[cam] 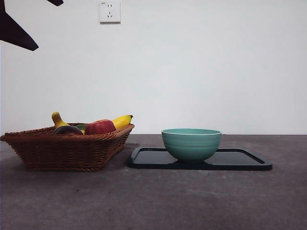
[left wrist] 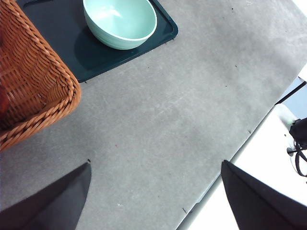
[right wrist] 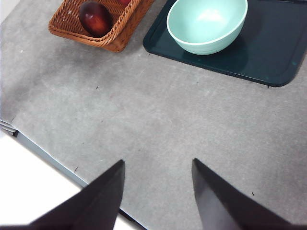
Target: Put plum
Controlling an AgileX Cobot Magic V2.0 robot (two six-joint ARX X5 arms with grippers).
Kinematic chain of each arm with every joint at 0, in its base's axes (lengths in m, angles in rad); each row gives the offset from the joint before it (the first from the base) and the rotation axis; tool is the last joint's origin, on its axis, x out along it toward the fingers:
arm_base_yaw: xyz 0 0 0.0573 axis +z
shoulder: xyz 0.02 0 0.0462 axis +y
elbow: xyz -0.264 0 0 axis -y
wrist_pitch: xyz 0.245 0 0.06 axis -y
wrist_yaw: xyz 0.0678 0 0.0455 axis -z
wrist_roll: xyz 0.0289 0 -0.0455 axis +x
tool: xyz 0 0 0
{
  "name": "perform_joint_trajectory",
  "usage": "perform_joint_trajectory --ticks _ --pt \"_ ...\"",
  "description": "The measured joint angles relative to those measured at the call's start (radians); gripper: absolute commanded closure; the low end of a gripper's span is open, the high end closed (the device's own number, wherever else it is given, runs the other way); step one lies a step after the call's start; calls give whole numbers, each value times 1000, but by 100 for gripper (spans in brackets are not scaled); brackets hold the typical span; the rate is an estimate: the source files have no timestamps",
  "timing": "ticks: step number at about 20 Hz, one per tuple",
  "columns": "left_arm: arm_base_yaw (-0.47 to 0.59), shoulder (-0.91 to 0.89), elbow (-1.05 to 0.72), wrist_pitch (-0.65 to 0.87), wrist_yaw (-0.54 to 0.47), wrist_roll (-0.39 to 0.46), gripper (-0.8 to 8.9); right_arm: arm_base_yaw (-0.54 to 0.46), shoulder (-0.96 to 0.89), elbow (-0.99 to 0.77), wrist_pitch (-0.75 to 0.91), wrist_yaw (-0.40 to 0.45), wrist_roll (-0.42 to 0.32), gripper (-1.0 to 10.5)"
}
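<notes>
We see the plum (right wrist: pixel 95 17) lying in the wicker basket (cam: pixel 67 151). Left gripper (left wrist: pixel 156 191) and right gripper (right wrist: pixel 158 191) hang released, grasping nothing, above bare table (cam: pixel 153 201).

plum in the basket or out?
In: the dark maroon plum lies inside the brown wicker basket; neither hand is near it.

Open grey table (cam: pixel 158 201) is lying across the lower frame; the basket (cam: pixel 67 151) at left and bowl (cam: pixel 191 143) at center are blocking passage.
</notes>
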Motion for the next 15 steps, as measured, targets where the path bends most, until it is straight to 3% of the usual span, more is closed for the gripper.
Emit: perform_joint_trajectory --ticks 7,11,15 --pt "0 0 0 0 0 0 378 0 53 6 130 51 87 723" --pt "0 0 0 0 0 0 378 -1 260 96 211 76 115 721" --pt "0 0 0 0 0 0 378 -15 537 256 219 105 93 720"
